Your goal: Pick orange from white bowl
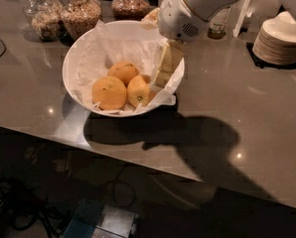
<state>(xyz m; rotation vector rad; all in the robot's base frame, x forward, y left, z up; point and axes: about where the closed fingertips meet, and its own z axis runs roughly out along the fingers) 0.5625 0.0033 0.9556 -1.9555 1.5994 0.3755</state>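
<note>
— White glossy round bowl (pixel 65 78) on the grey tabletop (pixel 227 100): the paler yellow-orange round orange (pixel 139 89) lies at its right side.
— And the hand (pixel 157 81)?
— My cream hand hangs just beside it, over the rim; its fingers are wide apart. I judge it may snag the crumpled white paper (pixel 96 58) or clip the rim.

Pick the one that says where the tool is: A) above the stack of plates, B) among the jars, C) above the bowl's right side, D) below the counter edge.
C: the tool hangs over the right side of the bowl, close by the paler orange.
</note>
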